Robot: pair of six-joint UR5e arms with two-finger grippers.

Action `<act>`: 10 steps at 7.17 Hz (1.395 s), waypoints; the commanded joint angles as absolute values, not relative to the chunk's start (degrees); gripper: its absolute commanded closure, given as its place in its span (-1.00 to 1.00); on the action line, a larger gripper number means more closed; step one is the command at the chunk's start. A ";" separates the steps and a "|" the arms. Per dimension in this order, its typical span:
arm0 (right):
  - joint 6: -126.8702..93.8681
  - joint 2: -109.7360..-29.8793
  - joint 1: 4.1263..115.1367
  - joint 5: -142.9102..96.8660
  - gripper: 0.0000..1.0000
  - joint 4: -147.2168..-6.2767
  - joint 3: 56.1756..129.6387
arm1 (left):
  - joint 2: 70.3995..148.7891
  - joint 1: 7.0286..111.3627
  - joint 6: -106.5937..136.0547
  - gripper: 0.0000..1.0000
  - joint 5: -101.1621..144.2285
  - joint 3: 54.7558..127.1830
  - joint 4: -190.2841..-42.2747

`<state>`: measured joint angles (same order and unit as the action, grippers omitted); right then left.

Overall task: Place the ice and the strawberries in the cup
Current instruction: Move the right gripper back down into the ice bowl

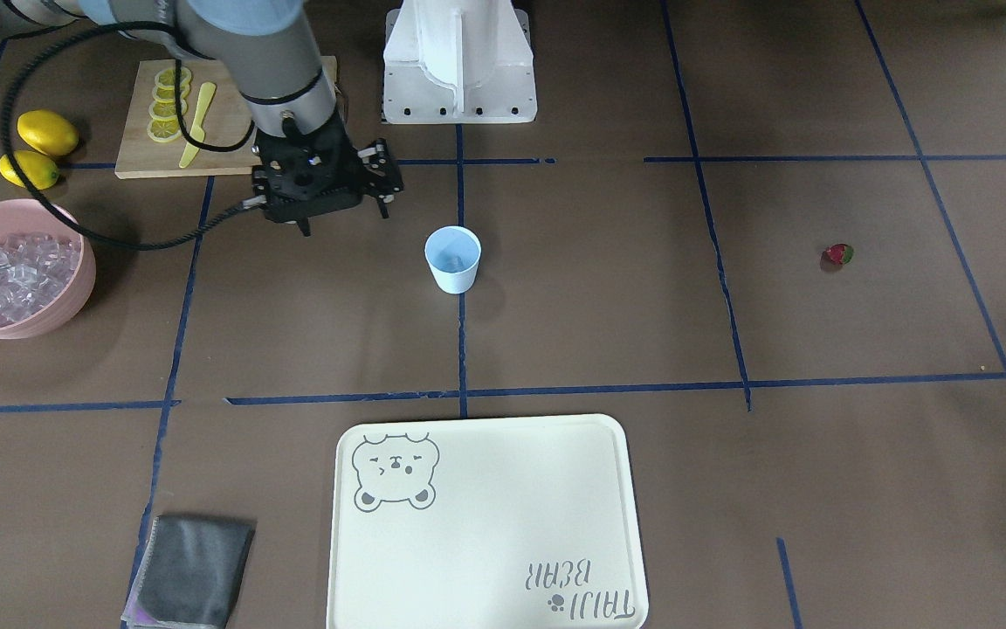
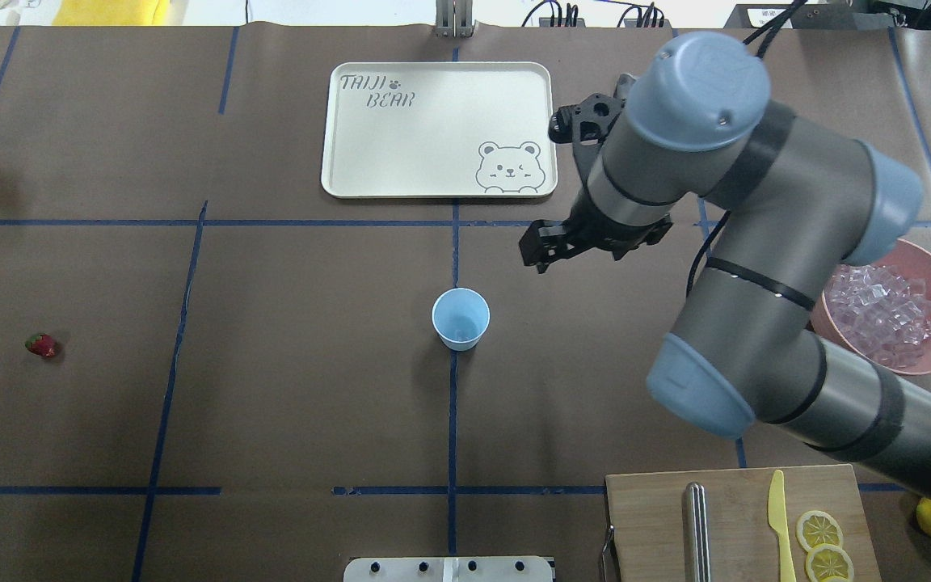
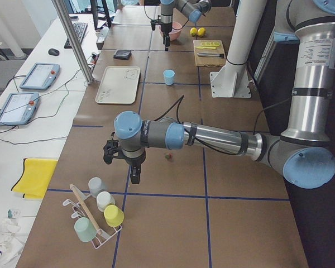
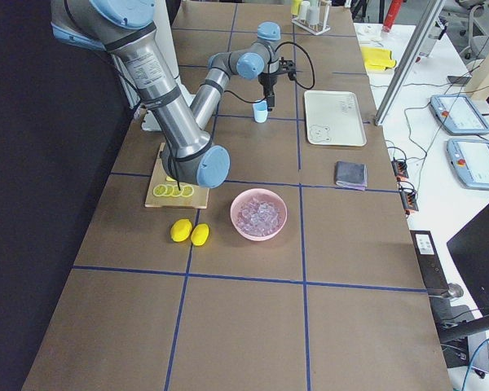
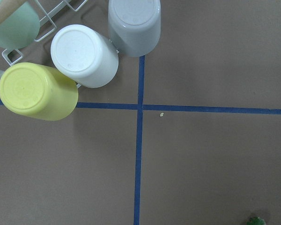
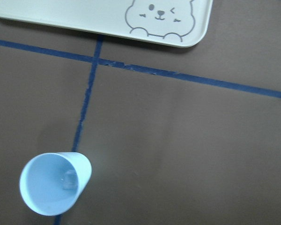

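Observation:
The pale blue cup [image 1: 452,259] stands upright at the table's middle, also in the overhead view [image 2: 461,318]. The right wrist view shows one clear ice cube [image 6: 69,178] inside the cup [image 6: 54,187]. More ice [image 1: 10,275] fills the pink bowl [image 1: 75,301]. My right gripper [image 1: 344,218] hovers between cup and bowl, empty, jaws apart. The strawberry [image 1: 837,254] lies alone on the table, apart from everything [image 2: 42,345]. My left gripper [image 3: 135,176] hangs just beyond the strawberry [image 3: 168,157]; I cannot tell whether it is open.
A cream bear tray [image 1: 485,524] lies on the operators' side of the cup. A cutting board [image 1: 141,148] with lemon slices and a yellow knife, two lemons [image 1: 47,133] and a grey cloth [image 1: 193,568] are on the right arm's side. Upturned cups [image 5: 84,56] sit under the left wrist.

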<state>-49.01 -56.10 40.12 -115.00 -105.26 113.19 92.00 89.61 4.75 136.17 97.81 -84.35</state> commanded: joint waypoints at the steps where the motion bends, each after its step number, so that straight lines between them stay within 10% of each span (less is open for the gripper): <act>1: -39.05 -58.88 46.47 -116.09 -0.98 -115.54 119.34 | 92.02 89.56 4.75 -1.00 136.32 98.08 -84.37; 10: -6.73 -92.52 57.91 -120.50 -0.96 -95.54 123.93 | 91.32 89.47 8.86 -1.00 136.32 102.83 -83.93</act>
